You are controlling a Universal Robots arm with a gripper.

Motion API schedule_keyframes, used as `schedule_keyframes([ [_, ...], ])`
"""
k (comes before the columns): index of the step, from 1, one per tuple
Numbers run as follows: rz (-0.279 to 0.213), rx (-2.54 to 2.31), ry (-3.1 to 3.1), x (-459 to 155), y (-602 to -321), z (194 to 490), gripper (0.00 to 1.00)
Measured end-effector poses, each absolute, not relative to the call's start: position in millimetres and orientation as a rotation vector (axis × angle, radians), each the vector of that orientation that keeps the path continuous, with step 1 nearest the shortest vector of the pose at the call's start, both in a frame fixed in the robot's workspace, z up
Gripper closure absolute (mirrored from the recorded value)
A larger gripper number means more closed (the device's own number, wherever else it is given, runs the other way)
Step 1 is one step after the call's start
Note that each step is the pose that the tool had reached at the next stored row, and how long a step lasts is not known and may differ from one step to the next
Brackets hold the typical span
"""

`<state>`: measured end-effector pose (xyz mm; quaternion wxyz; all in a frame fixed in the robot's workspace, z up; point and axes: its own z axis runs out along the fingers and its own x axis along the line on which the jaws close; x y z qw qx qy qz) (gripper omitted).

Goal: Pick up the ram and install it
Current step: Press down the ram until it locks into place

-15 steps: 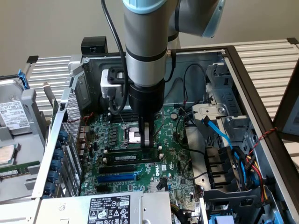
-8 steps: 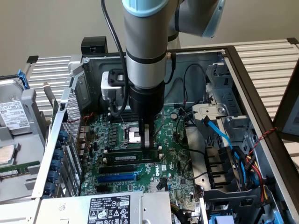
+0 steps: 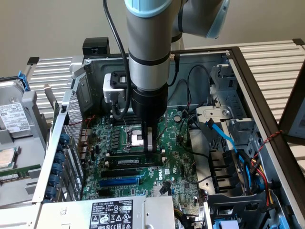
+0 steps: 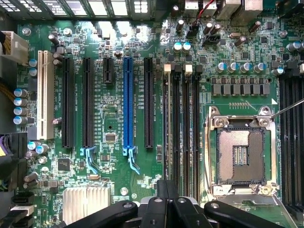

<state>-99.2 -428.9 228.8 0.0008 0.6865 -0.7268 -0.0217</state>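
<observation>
The ram, a long dark-green stick with a white label, stands on edge in a memory slot just in front of the CPU socket. My gripper comes straight down onto it. Its fingers are shut, and the tips meet the ram's top edge toward the end at the exterior view's right. In the wrist view my shut gripper hangs over one end of the black memory slots, beside the open CPU socket.
A blue expansion slot and black slots lie in front of the ram. Blue and black cables and a drive cage fill the exterior view's right. The power supply label is at the front, and the metal case wall is on the left.
</observation>
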Motion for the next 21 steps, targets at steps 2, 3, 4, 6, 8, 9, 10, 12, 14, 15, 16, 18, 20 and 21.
schedule_keyframes([
  [2, -0.068, 2.156, -2.282, -99, -429, 228, 0.9],
  [3, -0.068, 2.156, -2.282, -99, -429, 228, 0.9],
  [4, -0.067, 2.156, -2.282, -99, -429, 228, 0.9],
  [6, -0.067, 2.155, -2.282, -99, -429, 228, 0.9],
  [8, -0.067, 2.156, -2.283, -100, -429, 233, 0.9],
  [9, -0.067, 2.155, -2.282, -101, -429, 238, 0.9],
  [10, -0.067, 2.156, -2.282, -103, -429, 243, 0.9],
  [12, -0.066, 2.156, -2.283, -108, -428, 245, 0.9],
  [14, -0.066, 2.157, -2.283, -116, -426, 245, 0.9],
  [15, -0.066, 2.157, -2.283, -121, -425, 244, 0.9],
  [16, -0.066, 2.157, -2.283, -125, -424, 243, 0.9],
  [18, -0.066, 2.157, -2.283, -135, -422, 241, 0.9],
  [20, -0.066, 2.157, -2.284, -143, -420, 238, 0.9],
  [21, -0.066, 2.156, -2.284, -146, -419, 237, 0.9],
])
